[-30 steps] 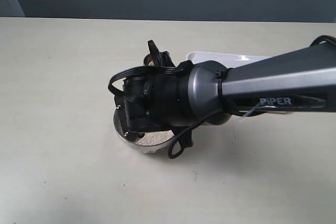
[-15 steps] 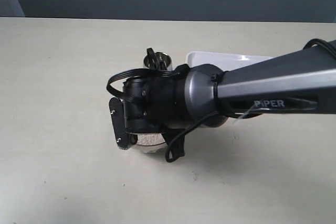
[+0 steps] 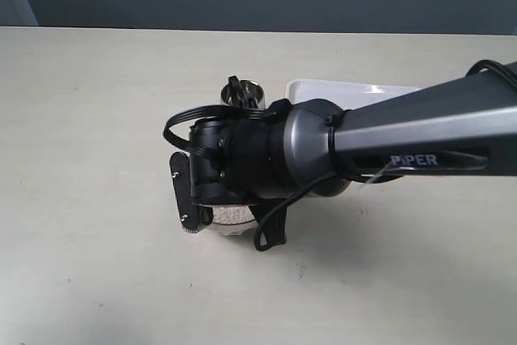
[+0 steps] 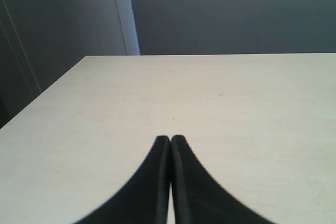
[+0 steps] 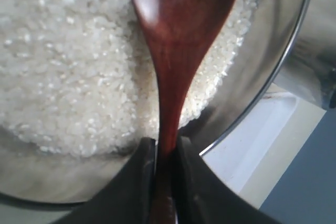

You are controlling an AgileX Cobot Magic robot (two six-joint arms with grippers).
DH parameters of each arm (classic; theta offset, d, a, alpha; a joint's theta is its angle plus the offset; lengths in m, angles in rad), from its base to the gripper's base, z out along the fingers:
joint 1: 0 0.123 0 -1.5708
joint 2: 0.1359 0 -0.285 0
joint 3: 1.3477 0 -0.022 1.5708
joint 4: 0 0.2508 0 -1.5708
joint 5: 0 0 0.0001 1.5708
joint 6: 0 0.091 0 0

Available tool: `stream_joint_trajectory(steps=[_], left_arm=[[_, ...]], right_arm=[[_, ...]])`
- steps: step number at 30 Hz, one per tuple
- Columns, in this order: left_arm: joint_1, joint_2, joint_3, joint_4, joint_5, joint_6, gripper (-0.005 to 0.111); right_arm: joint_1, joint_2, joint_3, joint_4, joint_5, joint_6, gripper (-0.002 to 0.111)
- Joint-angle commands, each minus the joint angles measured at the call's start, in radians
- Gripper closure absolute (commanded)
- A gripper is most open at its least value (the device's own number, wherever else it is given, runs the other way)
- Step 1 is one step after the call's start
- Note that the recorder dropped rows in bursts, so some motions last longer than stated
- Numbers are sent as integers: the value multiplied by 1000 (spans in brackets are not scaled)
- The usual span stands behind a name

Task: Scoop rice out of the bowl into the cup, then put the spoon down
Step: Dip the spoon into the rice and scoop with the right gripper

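Observation:
My right gripper [image 5: 167, 148] is shut on the thin handle of the dark reddish-brown wooden spoon [image 5: 178, 35]. The spoon's oval scoop lies on the white rice [image 5: 68, 61] inside the wide steel bowl [image 5: 273, 51]. In the exterior view the right arm's wrist [image 3: 234, 159] covers most of the bowl [image 3: 216, 229]; a strip of rice [image 3: 230, 214] shows under it. The small steel cup [image 3: 245, 92] stands just behind the wrist, on the far side of the bowl. My left gripper [image 4: 170, 139] is shut on nothing, above bare table.
A white tray [image 3: 355, 86] lies behind the right arm, to the right of the cup; its corner [image 5: 257, 140] shows beside the bowl in the right wrist view. The pale table [image 3: 97, 119] stretches to the left and front.
The right wrist has turned and shifted a little toward the front over the bowl, uncovering the cup behind it. Hardly anything has moved in the last half second.

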Motion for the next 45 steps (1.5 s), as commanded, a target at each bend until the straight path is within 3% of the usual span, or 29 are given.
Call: stream_joint_trajectory(steps=[1,9,30,36,45], left_arm=[[-2,-4,-4,0,-13,-3,106],[-2,-4,-4,0,-13,-3,106],[-2,-4,-4,0,-13,-3,106],[-2,-4,-4,0,-13,-3,106],[-2,-4,-4,0,-13,-3,106]], right_arm=[[-1,-12,-5,-22,28,-12,109],[-1,-38,-5,77,-13,-142,109],[-4,-38,-5,134,3,-153,109],[-62,-38,-5,204,3,-146,109],[-71,-40,-5,209,-12,-143,109]])
